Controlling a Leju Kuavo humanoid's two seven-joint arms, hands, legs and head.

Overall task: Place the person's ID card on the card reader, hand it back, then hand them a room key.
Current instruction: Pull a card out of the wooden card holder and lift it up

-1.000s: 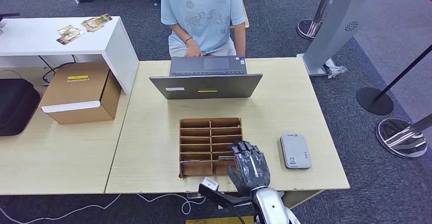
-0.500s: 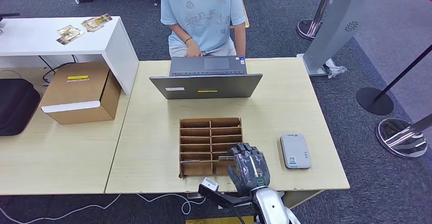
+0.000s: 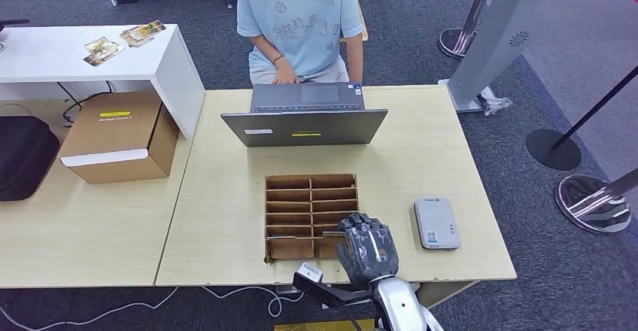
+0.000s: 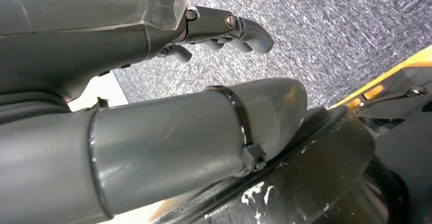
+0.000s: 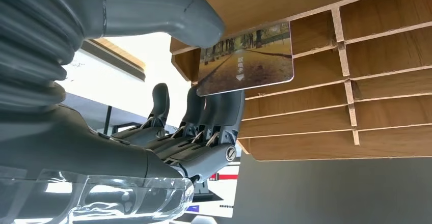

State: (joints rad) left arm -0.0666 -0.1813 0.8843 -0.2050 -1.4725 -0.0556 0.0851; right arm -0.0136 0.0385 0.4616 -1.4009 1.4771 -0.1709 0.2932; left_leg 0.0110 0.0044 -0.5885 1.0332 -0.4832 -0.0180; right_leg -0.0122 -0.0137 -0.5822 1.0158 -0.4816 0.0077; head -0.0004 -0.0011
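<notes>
Head view gives you, left to right: a cardboard box (image 3: pixel 119 137) at mid-left, the laptop (image 3: pixel 305 118) at upper centre before the seated person (image 3: pixel 299 22), the wooden slotted tray (image 3: pixel 310 213) below it, then the white card reader (image 3: pixel 435 223) at lower right. Your right hand (image 3: pixel 366 247) covers the tray's lower right corner, pinching the room key (image 5: pixel 246 58) between thumb and fingers; its long axis runs along the slot. Your left hand (image 4: pixel 153 81) holds nothing, fingers loosely curled.
</notes>
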